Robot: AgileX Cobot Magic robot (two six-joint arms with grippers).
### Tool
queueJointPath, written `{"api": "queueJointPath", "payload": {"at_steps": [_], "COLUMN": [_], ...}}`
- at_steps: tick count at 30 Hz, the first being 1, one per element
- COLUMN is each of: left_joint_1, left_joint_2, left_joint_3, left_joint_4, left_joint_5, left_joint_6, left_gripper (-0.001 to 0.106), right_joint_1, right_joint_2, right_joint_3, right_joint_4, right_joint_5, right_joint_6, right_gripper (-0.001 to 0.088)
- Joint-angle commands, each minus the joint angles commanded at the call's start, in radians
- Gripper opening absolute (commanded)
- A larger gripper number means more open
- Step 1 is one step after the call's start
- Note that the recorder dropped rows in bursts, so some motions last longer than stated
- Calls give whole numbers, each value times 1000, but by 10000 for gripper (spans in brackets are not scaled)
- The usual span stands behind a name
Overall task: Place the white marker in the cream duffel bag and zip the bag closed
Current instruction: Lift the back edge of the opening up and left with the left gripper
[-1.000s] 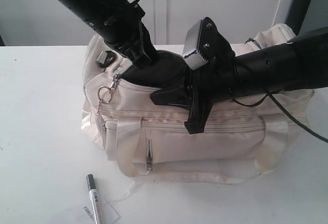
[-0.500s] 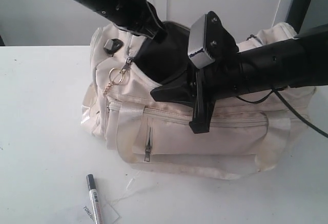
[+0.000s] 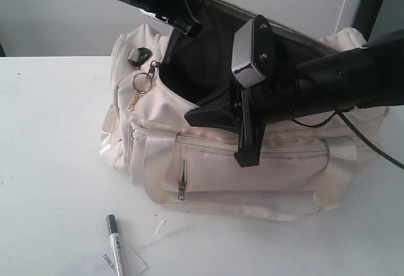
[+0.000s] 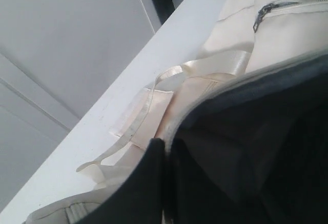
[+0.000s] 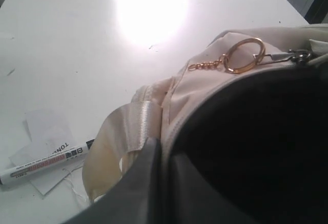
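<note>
The cream duffel bag (image 3: 271,175) stands mid-table with its top mouth pulled wide, dark lining (image 3: 189,67) showing. My left gripper (image 3: 188,24) reaches in from the upper left, shut on the bag's far rim (image 4: 200,108) and holding it raised; its tips (image 4: 165,149) pinch the edge. My right gripper (image 3: 194,117) comes from the right, shut on the near rim (image 5: 177,108), tips (image 5: 164,149) clamped over the fabric. The white marker (image 3: 115,246) lies on the table in front of the bag's left end, also in the right wrist view (image 5: 46,161).
A white paper tag (image 3: 131,263) lies under the marker. A gold ring (image 3: 142,81) hangs from the zipper pull at the bag's left end, beside a black buckle (image 3: 137,55). Webbing handles (image 4: 169,75) trail on the white table (image 3: 50,137). A wall stands close behind.
The left gripper has lifted the far rim up and back, so the bag's mouth gapes much wider. The right gripper has held the near rim almost in place.
</note>
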Motion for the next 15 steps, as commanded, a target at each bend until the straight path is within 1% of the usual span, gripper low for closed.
{"api": "queueJointPath", "payload": {"at_steps": [7,12,15], "left_joint_1": [24,74,97], "left_joint_2": [48,57,66], "left_joint_3": [0,0,0], "left_joint_4": [-2,-4,-4], "left_joint_5": [-3,-29,-56], "left_joint_6": [-9,-86,-101], "left_gripper": [0,0,0], "right_joint_1": [0,0,0], "right_joint_2": [0,0,0], "right_joint_3": [0,0,0], "right_joint_4": [0,-15,-56], "right_joint_5": [0,0,0], "right_joint_6": [0,-15,-15], "right_gripper": [0,0,0]}}
